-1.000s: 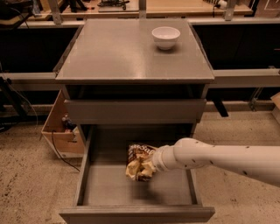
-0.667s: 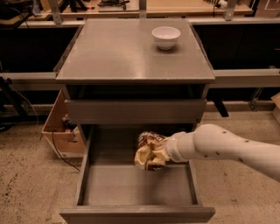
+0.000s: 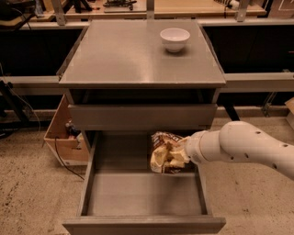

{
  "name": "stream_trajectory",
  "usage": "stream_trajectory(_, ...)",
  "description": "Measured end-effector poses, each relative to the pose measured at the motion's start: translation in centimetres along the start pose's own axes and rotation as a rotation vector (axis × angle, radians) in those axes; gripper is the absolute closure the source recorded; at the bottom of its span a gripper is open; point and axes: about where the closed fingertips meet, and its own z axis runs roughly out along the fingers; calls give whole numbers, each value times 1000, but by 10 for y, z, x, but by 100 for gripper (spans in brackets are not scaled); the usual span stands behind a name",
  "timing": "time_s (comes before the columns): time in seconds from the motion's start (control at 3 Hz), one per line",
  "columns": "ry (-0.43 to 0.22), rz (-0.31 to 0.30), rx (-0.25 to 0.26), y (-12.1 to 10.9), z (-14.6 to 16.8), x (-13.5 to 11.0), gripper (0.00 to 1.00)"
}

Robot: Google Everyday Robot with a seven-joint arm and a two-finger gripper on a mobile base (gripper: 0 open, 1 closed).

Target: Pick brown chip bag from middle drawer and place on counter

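The brown chip bag (image 3: 165, 152) is crinkled, dark brown with a pale cream end, and hangs above the open middle drawer (image 3: 142, 195), near its back right. My gripper (image 3: 178, 153) comes in from the right on a white arm (image 3: 243, 147) and is shut on the bag, holding it lifted off the drawer's grey floor. The counter (image 3: 133, 55) is the flat grey cabinet top above, well higher than the bag.
A white bowl (image 3: 174, 39) stands at the back right of the counter. A shut grey drawer front (image 3: 142, 117) sits just above the open drawer. A cardboard box (image 3: 64, 137) stands on the floor at the left. A wooden table (image 3: 151, 7) lies behind.
My gripper has lifted the bag up and to the right, from low over the drawer floor to near the height of the drawer front above.
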Motion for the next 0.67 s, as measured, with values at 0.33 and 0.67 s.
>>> stream_trajectory(0.33,-8,-8,-19,-3,-11,-11,100)
stream_trajectory(0.67,-18,-50,-20,-3,-54,-38,100)
